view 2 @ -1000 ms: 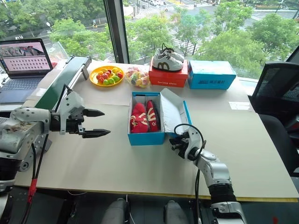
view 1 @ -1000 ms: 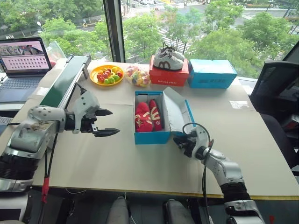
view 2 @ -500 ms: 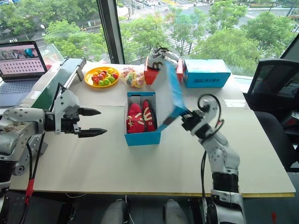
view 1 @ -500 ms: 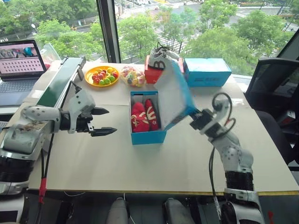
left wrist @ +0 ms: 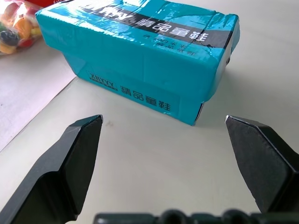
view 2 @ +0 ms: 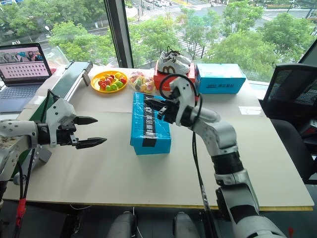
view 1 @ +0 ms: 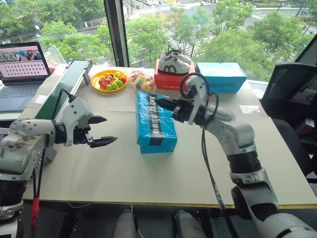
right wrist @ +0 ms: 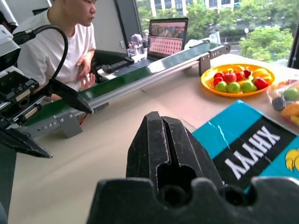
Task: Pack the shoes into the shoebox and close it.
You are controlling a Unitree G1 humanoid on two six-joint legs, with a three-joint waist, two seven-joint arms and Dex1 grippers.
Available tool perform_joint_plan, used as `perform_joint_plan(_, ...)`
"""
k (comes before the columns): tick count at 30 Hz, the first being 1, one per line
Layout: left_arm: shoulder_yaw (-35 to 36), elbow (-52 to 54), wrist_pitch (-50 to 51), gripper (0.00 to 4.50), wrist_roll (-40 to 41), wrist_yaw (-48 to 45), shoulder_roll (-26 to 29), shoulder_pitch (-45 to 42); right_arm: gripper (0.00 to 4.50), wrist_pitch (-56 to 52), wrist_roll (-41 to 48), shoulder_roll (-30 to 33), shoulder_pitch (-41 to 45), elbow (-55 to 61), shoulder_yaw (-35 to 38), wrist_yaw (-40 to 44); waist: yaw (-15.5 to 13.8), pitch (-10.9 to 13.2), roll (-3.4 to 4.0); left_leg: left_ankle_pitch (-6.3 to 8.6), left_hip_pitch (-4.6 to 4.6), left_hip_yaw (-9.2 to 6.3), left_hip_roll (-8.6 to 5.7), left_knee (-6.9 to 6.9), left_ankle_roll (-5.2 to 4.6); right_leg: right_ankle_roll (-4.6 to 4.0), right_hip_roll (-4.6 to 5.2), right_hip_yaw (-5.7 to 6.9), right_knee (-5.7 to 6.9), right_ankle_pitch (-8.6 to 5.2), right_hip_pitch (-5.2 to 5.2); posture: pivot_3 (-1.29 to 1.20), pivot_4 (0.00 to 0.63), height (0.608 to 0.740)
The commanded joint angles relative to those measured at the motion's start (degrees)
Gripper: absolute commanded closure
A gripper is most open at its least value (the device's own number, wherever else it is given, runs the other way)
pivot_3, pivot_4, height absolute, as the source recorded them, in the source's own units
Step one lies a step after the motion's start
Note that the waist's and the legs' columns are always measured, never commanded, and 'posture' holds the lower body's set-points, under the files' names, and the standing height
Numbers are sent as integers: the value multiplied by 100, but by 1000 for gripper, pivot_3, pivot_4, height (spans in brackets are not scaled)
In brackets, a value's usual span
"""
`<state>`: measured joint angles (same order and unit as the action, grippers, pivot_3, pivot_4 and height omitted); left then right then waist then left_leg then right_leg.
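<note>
The bright-blue shoebox (view 1: 156,121) stands in the middle of the table with its lid down, black stripe and white lettering on top. The shoes are hidden inside it. My right gripper (view 1: 161,103) is shut and hovers just over the far end of the lid, pointing left; in the right wrist view its closed fingers (right wrist: 163,135) sit above the lid (right wrist: 252,149). My left gripper (view 1: 110,130) stands open, left of the box and clear of it, with nothing between its fingers. The left wrist view faces the box's side (left wrist: 140,51).
Along the far edge stand a red shoebox with white-and-grey sneakers (view 1: 174,62), a wider blue box (view 1: 221,77), a bag of sweets (view 1: 141,79) and an orange fruit plate (view 1: 110,80). A green conveyor (view 1: 64,89) and a laptop (view 1: 22,62) are at left. A person (right wrist: 60,42) sits beyond the conveyor.
My right gripper rose and swung left, carrying the lid from lying open on the right up and over until it lies shut on the box. The left gripper stayed nearly still.
</note>
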<state>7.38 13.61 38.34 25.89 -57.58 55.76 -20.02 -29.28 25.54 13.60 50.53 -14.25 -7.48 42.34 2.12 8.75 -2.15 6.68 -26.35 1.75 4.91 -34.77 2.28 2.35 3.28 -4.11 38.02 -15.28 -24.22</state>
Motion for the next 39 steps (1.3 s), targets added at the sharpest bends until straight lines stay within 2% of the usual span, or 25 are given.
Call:
perform_joint_plan(1,356,457,179,0,163,288,-93,226,4481,1053,-715,-380,590,-1537,-333,257,15,0,0,0,-1,0,0,0,0,0,0,0,0,0,-1,0,150,740)
perform_joint_plan(7,620,1003,398,0,306,743,-335,769,4481,2293,-1565,-889,1210,-3742,-517,317,22,2,-4,0,-1,-1,-1,-2,0,0,1,3,2,1,1,0,150,740)
perform_joint_plan(13,747,1505,547,0,411,1138,-560,1276,4481,3287,-2621,-832,1140,-4797,-1000,218,27,2,-4,0,0,-2,-1,-2,1,-1,4,6,2,2,3,0,150,740)
perform_joint_plan(16,598,1518,550,0,363,1250,-607,1275,4481,3526,-2778,-772,1093,-4851,-966,208,27,1,-4,1,17,-2,0,2,2,-2,2,6,4,2,14,0,150,740)
perform_joint_plan(18,481,1447,482,0,359,1266,-661,1193,4481,3424,-2515,-749,1088,-4565,-702,426,29,1,-4,1,22,-2,0,2,2,-3,2,6,4,2,17,0,150,740)
perform_joint_plan(22,214,1226,350,0,322,1244,-832,960,4481,2791,-1969,-417,794,-3123,-258,949,-5,2,-4,0,16,-3,-1,2,2,-2,2,6,4,2,15,0,150,740)
perform_joint_plan(23,114,1142,245,0,252,1247,-905,895,3946,2389,-1792,-236,624,-2515,-149,1093,-16,3,-3,0,13,-2,-1,3,2,-2,3,6,3,2,13,0,150,740)
perform_joint_plan(24,28,1069,123,0,148,1274,-960,852,3814,2084,-1691,-76,460,-2011,-95,1191,-29,3,-2,0,3,-2,-1,2,2,-2,3,6,3,2,5,0,150,740)
perform_joint_plan(26,-156,842,-119,0,-55,1330,-1087,761,3095,1462,-1529,378,51,-902,48,1283,-60,4,-2,0,0,-2,-3,1,2,-1,3,6,3,2,4,0,150,740)
perform_joint_plan(27,-211,747,-205,0,-96,1313,-1139,719,2879,1261,-1499,563,-99,-519,117,1255,-83,4,-2,0,0,-2,-3,1,2,-1,3,5,2,2,4,0,150,740)
perform_joint_plan(29,-232,546,-262,0,-40,1300,-1301,624,2122,859,-1403,964,-401,170,352,1144,-116,3,-2,0,1,-2,-2,-1,2,-2,2,6,4,2,4,0,150,740)
perform_joint_plan(35,-228,77,-671,0,-195,1369,-1651,681,27,574,-1389,1766,-1378,1111,1110,609,-118,3,-2,0,5,-1,-2,-4,2,-2,2,3,0,1,6,0,150,740)
perform_joint_plan(39,-84,-349,-1323,0,-546,1971,-2172,845,27,645,-1190,1681,-2292,1352,1840,-27,-149,3,-4,0,5,-1,-5,-1,1,-1,4,3,-6,0,13,0,150,740)
